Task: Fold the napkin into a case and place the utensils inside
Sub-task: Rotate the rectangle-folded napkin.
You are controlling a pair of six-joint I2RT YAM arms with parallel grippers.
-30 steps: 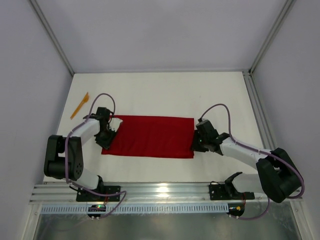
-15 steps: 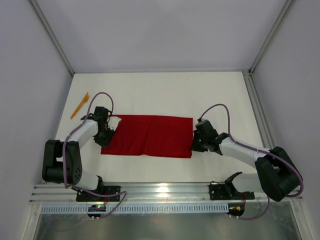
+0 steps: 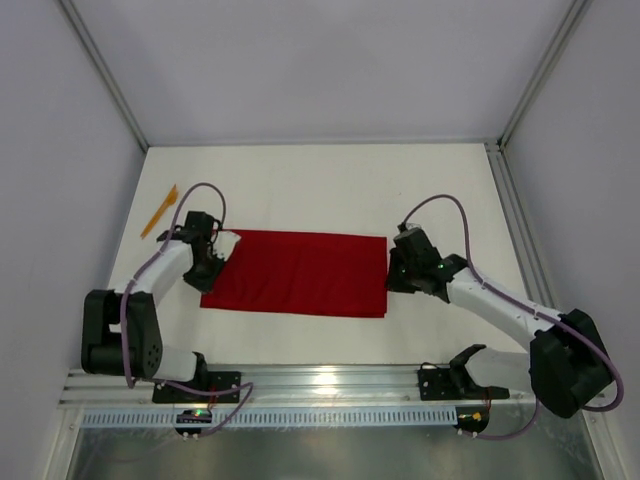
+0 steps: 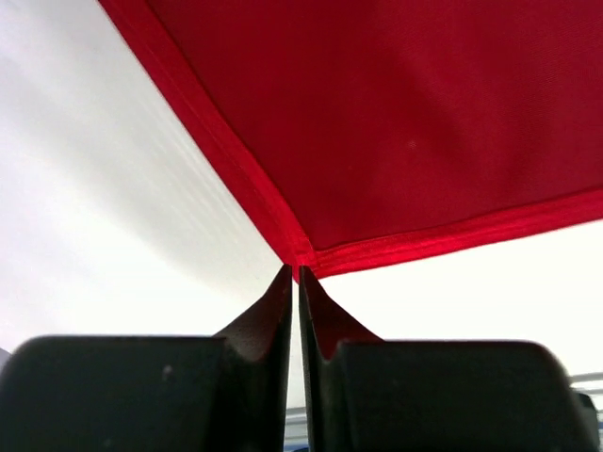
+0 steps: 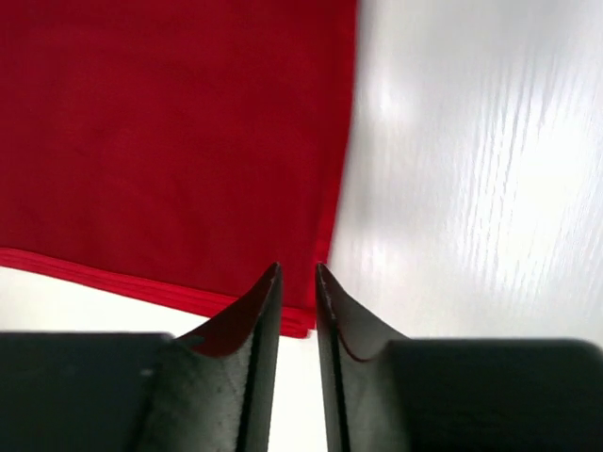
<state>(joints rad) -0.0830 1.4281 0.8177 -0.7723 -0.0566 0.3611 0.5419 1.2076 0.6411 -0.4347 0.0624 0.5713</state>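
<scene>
napkin [image 3: 295, 273] | lies flat | long axis left-right across table [image 3: 320, 190]

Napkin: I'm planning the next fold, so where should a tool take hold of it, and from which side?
Pinch a hemmed corner of the napkin, coming in low from outside a short end. It lies flat on the table, so only edges offer purchase.
</scene>
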